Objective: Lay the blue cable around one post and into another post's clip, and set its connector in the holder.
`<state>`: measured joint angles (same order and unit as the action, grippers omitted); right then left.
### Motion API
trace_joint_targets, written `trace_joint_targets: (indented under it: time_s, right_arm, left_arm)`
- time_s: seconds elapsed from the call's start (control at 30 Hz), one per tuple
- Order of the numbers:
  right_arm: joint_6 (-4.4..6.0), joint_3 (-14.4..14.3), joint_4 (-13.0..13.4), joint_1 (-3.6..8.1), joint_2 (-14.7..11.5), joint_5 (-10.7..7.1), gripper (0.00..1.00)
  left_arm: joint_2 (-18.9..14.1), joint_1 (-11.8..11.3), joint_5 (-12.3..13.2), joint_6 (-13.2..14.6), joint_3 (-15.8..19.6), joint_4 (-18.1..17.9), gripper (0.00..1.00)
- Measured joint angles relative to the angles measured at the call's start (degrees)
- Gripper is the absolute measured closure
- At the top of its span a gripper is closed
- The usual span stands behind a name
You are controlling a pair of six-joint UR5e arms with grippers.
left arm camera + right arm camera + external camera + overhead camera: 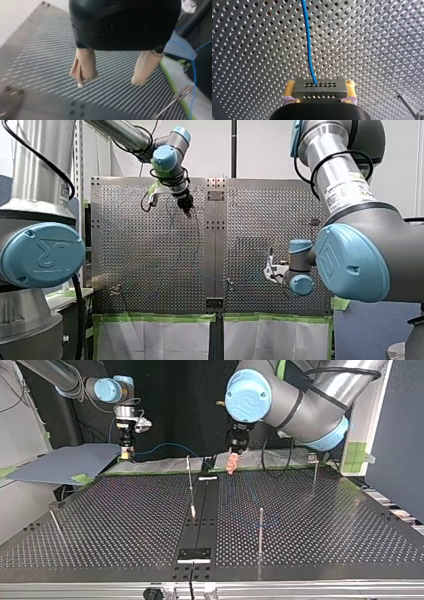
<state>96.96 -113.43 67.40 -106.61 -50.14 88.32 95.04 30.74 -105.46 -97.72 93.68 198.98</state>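
Observation:
My right gripper (320,86) is shut, its yellow pads clamping a grey connector block (319,93) with rows of small holes. The thin blue cable (308,42) runs out of the block, ahead over the perforated plate. In the top view this gripper (125,453) hangs at the far left edge of the table, and the cable (165,446) arcs from it toward the middle. My left gripper (112,76) is open, with nothing between its beige pads (83,67). It hovers above the far middle of the table (232,464), beside a thin post (189,472).
More thin posts stand on the plate (260,530), (314,472), (55,522). A dark centre strip (200,520) carries a small black bracket (195,554) near the top view's front edge. A grey sheet (65,462) lies off the far left corner. Green tape (160,318) edges the table.

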Motion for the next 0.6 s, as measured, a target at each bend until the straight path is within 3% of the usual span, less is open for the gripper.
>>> trace_joint_targets:
  time_s: [0.13,0.27,0.6]
  right_arm:
    - [-0.75,0.00,-0.36,-0.41,-1.18,0.01,0.99]
    - [-0.73,0.00,-1.40,-0.69,-3.13,0.02,0.99]
    - [-0.87,-0.06,-3.46,-1.63,-4.73,0.46,0.99]
  left_arm:
    - [2.03,2.02,0.84,-0.88,2.03,-2.00,0.00]
    - [4.24,3.80,2.47,-2.85,4.24,-4.22,0.00]
    - [9.45,4.64,2.62,-6.34,9.45,-9.42,0.00]
